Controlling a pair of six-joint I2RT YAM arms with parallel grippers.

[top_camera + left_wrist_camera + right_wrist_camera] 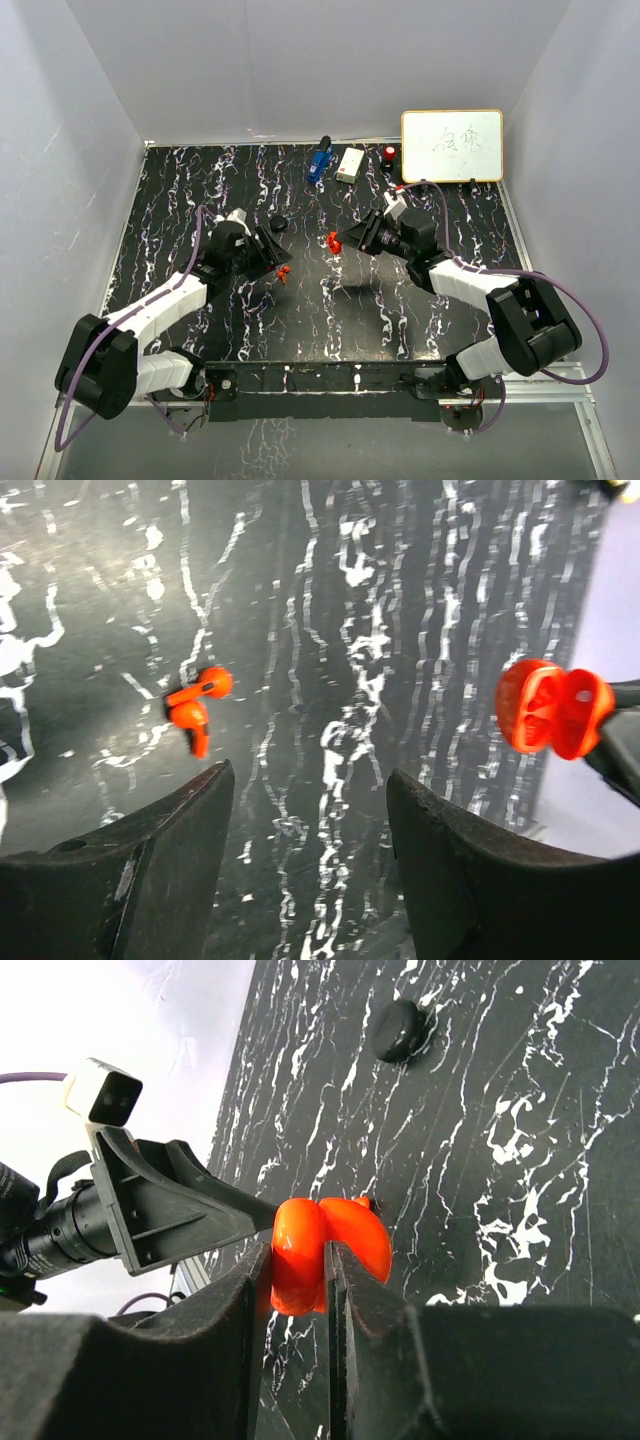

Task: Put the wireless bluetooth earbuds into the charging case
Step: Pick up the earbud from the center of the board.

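**Earbuds not yet in the case**

The right gripper is clamped on the red charging case, which is hinged open. The earbuds — two small orange-red pieces — lie together on the table, left of centre in the left wrist view. The left gripper is spread wide and empty. Both insertions remain. The whiteboard, upper right, bears handwriting too small to read — no brand shows.
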